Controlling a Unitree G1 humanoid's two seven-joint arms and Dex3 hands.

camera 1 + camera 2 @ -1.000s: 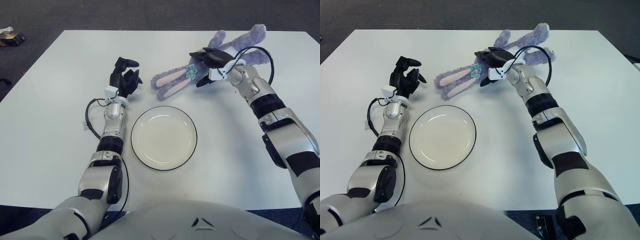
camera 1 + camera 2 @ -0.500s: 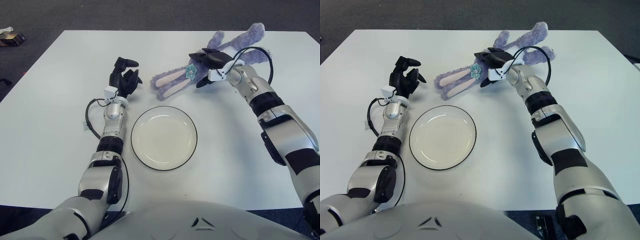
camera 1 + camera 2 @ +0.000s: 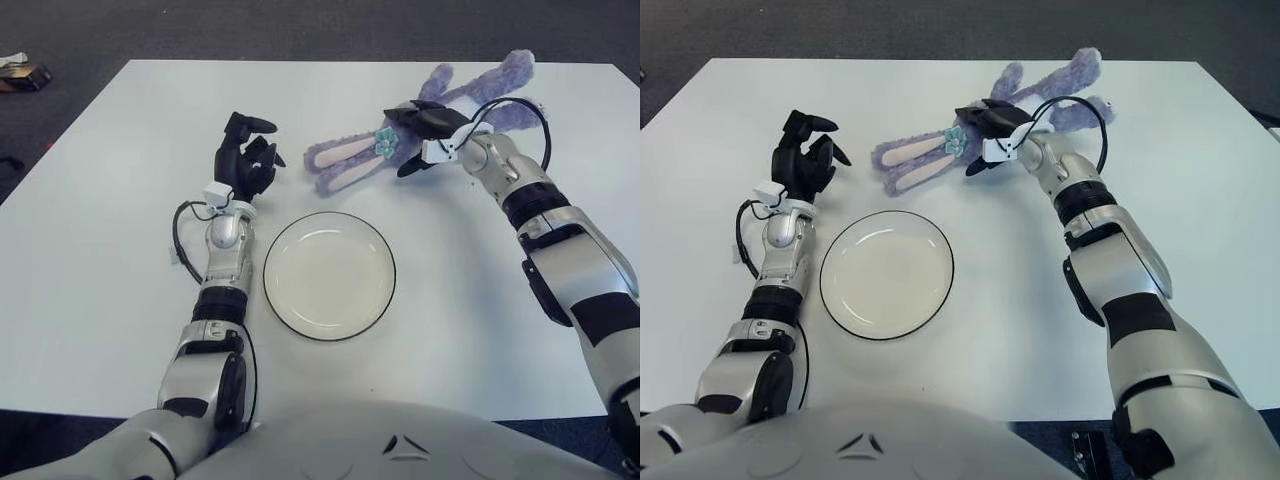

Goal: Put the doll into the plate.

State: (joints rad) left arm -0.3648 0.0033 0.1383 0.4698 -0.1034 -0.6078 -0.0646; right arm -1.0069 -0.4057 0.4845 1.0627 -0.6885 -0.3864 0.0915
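R hand (image 3: pixel 425 135) is sitting over the doll (image 3: pixel 430 125), a purple plush bunny w/ long pink-lined ears and a teal flower by its head. Its fingers (image 3: pixel 410 115) are spread over the doll's head/neck area, not yet closed on the plush; the ears are sticking out past the fingers toward the robot's left, the body and legs trailing behind the fingers toward the far right of the table (image 3: pixel 100 260). The doll is lying on the table.

The plate (image 3: pixel 290 310), white w/ a dark rim, is lying nearer the robot than the R fingers and off to their left, well apart from the doll; nothing is lying in it. The ear tips are pointing at the gap between the plate's far rim and the L hand.

L hand (image 3: pixel 244 160) is showing beside the plate's far-left rim, palm raised, fingers (image 3: pixel 256 125) loosely curled and gripping nothing. A black cable (image 3: pixel 178 240) is looping beside its forearm.
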